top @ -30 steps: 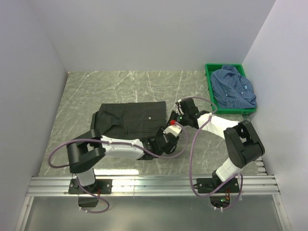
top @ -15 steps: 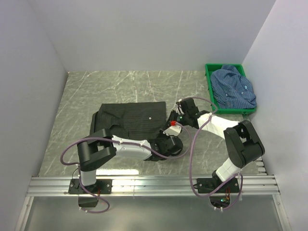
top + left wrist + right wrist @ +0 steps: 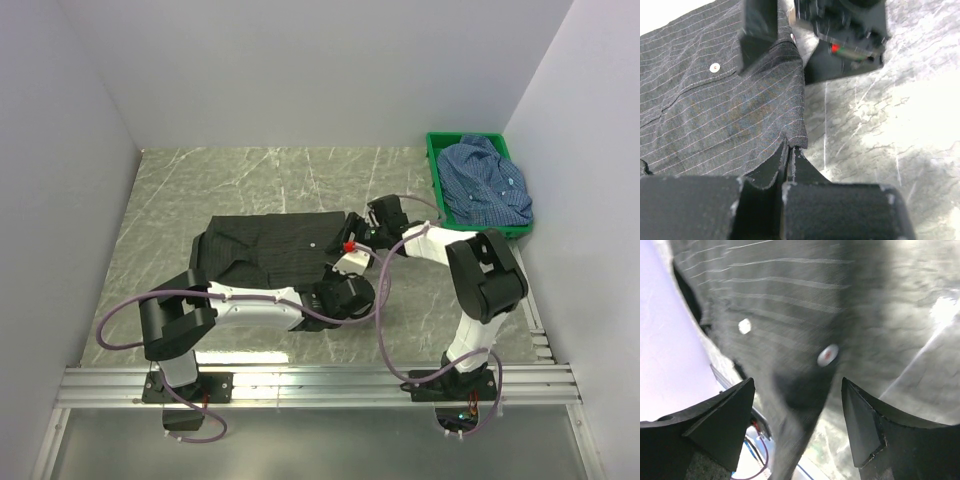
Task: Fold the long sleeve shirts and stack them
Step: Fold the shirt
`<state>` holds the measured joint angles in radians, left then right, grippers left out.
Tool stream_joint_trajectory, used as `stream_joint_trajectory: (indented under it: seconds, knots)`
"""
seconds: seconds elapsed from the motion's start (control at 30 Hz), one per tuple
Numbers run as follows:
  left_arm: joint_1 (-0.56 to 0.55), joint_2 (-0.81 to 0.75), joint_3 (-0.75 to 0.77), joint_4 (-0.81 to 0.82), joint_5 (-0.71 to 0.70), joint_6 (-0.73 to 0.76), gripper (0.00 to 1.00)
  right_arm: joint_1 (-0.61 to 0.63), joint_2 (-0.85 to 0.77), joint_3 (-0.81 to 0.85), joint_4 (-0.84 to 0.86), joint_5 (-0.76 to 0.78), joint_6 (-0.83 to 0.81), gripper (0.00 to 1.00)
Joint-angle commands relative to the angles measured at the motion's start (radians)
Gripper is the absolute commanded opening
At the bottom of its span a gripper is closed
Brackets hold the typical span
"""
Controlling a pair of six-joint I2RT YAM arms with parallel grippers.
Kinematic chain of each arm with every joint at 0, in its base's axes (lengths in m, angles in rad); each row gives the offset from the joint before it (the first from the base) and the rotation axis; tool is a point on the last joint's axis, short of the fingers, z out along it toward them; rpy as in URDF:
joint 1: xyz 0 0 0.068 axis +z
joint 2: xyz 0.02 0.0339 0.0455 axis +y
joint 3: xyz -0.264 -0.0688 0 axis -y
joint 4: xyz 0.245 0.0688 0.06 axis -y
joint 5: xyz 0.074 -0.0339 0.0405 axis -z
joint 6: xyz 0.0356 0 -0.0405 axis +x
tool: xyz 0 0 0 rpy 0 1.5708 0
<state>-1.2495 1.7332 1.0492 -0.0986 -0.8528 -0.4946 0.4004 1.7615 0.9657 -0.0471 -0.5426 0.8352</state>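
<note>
I see the black shirt (image 3: 270, 245) lying mostly flat on the marble-patterned table (image 3: 200, 180), left of centre. Its near-right corner sits beside both grippers. My left gripper (image 3: 791, 150) is pinched tight on that corner. In the left wrist view a thin hemmed edge runs straight into the closed jaws. My right gripper (image 3: 797, 390) stands wide apart over the shirt's right edge. Buttons show beyond its fingers (image 3: 720, 415), and it clamps nothing that I can see. The blue shirt (image 3: 487, 182) sits crumpled in the green crate (image 3: 432, 160) at the far right, well apart from both grippers.

I judge the cloth to be light, thin and limp. It will likely drape, sag and slide over itself, so a single pinch would drag only a corner. The best holds are hems and corners, where doubled fabric gives the grip something to bite. A second pinch along the same edge would probably lift it evenly.
</note>
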Motion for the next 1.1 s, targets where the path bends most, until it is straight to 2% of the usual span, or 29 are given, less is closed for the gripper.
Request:
stream_joint_trajectory:
  seconds: [0.0,0.1,0.27,0.37,0.47,0.5,0.57,0.6,0.67,0.7,0.73,0.77,0.87,0.93,1.03,1.07]
  knots:
    - [0.01,-0.052,0.006,-0.004,0.038,-0.047,0.01,-0.003,0.044,0.007,0.097,-0.011,0.03,0.78]
    - [0.016,-0.047,0.008,-0.003,0.049,-0.052,0.01,-0.003,0.07,-0.022,0.173,-0.04,0.041,0.79]
    - [0.022,-0.023,0.027,-0.004,0.08,-0.059,0.01,-0.003,0.095,-0.024,0.207,-0.077,0.028,0.79]
    - [0.025,-0.012,0.058,-0.015,0.089,-0.062,0.01,-0.002,0.099,-0.027,0.217,-0.085,0.024,0.74]
    - [0.035,-0.014,0.08,-0.015,0.153,-0.073,0.03,-0.002,0.108,-0.03,0.228,-0.091,0.016,0.62]
    - [0.035,-0.017,0.083,-0.01,0.173,-0.076,0.05,-0.003,0.11,-0.035,0.233,-0.092,0.013,0.51]
    - [0.038,-0.027,0.09,-0.021,0.208,-0.094,0.08,-0.003,0.108,-0.039,0.227,-0.086,-0.007,0.38]
    - [0.042,-0.032,0.094,-0.029,0.222,-0.102,0.12,-0.002,0.108,-0.038,0.204,-0.071,-0.019,0.24]
    - [0.062,-0.056,0.101,-0.052,0.279,-0.133,0.16,-0.003,0.101,-0.025,0.167,-0.053,-0.066,0.11]
    - [0.071,-0.069,0.1,-0.067,0.308,-0.139,0.27,-0.009,0.096,-0.019,0.118,-0.03,-0.085,0.01]
    - [0.094,-0.101,0.097,-0.073,0.364,-0.162,0.33,-0.011,0.095,0.001,0.089,-0.02,-0.129,0.0]
    - [0.107,-0.118,0.095,-0.082,0.386,-0.174,0.47,-0.017,0.09,0.011,0.057,-0.007,-0.155,0.0]
    - [0.154,-0.193,0.095,-0.147,0.445,-0.223,0.69,-0.046,0.061,0.051,-0.081,0.058,-0.261,0.0]
    - [0.185,-0.233,0.095,-0.211,0.477,-0.258,0.71,-0.07,0.039,0.092,-0.186,0.114,-0.313,0.0]
    - [0.283,-0.305,0.078,-0.294,0.54,-0.3,0.72,-0.087,0.016,0.149,-0.302,0.168,-0.395,0.0]
    - [0.345,-0.331,0.069,-0.312,0.557,-0.306,0.72,-0.092,0.012,0.166,-0.325,0.205,-0.421,0.0]
